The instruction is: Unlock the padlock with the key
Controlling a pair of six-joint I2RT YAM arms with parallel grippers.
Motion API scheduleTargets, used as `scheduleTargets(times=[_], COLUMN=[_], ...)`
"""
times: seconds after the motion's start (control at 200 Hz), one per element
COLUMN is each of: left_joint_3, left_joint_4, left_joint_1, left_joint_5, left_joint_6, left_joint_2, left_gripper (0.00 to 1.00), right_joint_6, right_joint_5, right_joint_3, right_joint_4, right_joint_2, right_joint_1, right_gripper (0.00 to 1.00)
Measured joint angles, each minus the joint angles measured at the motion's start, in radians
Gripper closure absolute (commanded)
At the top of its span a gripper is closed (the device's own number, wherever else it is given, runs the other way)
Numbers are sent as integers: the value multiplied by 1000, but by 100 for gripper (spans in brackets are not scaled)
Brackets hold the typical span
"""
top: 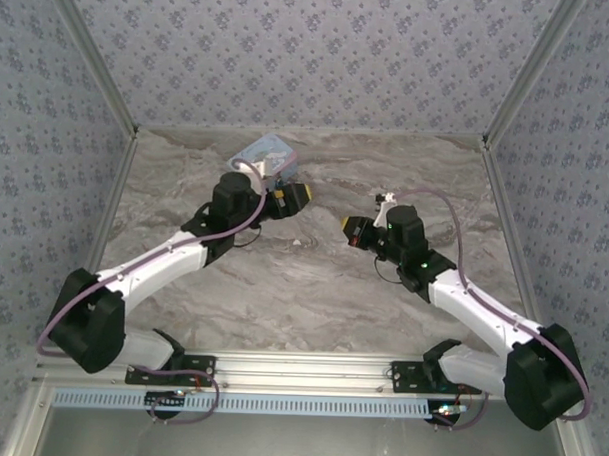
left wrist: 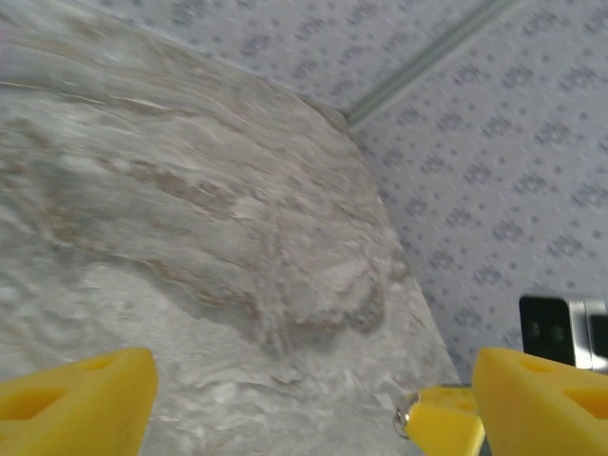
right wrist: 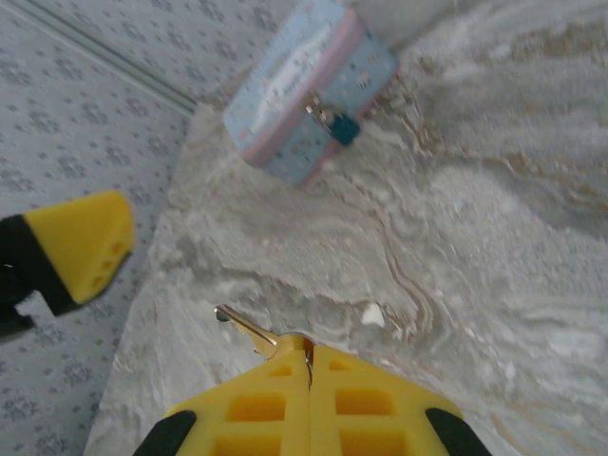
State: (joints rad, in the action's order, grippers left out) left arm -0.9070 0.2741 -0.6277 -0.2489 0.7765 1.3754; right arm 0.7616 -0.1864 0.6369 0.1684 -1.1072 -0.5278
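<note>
The left arm point(top: 158, 258) reaches from its base up and to the right, its black wrist turned so the left gripper point(top: 294, 197) points right. In the left wrist view its yellow fingers point(left wrist: 76, 399) stand wide apart with nothing between them. The right arm point(top: 477, 309) mirrors it, reaching up and to the left, with the right gripper point(top: 352, 230) pointing left. The two grippers face each other across a gap. The right gripper's fingers point(right wrist: 313, 399) are pressed together, pinching a key point(right wrist: 245, 329) that sticks out past their tips.
</note>
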Motion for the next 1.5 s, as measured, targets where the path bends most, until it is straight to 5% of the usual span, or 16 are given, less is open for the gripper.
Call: scheduleTargets(times=[0.28, 0.765, 1.499], left_joint_3=[-91, -129, -185], left_joint_4=[48, 63, 49], left_joint_1=[-72, -87, -8], left_joint_5=[-122, -145, -237], left_joint_6=[-17, 24, 767], left_joint_2=[100, 152, 272], left_gripper=[37, 39, 49], right_joint_6=[-37, -79, -538], right_joint_5=[34, 45, -139], right_joint_3=[32, 48, 135], right_joint_4=[10, 0, -13], right_joint_2=[19, 19, 18], right_joint_1=[-17, -38, 37], right_gripper=[100, 100, 100])
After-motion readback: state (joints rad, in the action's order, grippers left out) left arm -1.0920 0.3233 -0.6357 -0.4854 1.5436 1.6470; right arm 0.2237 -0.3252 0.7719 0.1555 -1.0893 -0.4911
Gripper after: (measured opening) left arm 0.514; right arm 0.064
